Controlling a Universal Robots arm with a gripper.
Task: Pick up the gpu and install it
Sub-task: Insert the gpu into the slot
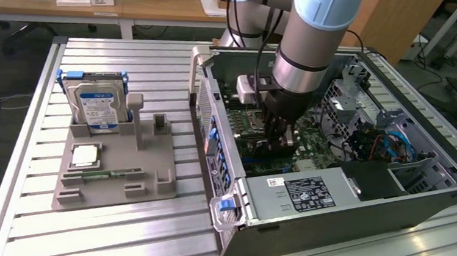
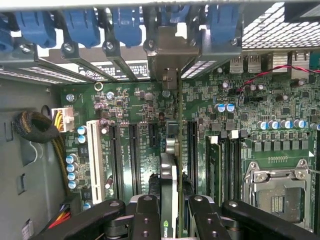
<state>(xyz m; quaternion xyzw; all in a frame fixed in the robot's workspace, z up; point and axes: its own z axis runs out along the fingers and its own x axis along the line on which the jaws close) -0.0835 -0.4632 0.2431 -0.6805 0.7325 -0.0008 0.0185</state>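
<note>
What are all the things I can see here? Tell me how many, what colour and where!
computer case: one, grey, open on the slatted table, at the exterior view's right.
motherboard: one, green, inside the case.
gpu: one, green card seen edge-on, held upright over the motherboard slots.
hard drive: one, silver with blue label, standing in the holder.
holder: one, grey, on the table at the exterior view's left.
power supply: one, grey with black label, at the case's near end.
table: one, silver slats.
desk: one, wooden, behind.
pincer: one, black, shut on the gpu.
arm: one, grey and light blue, reaching into the case.
</note>
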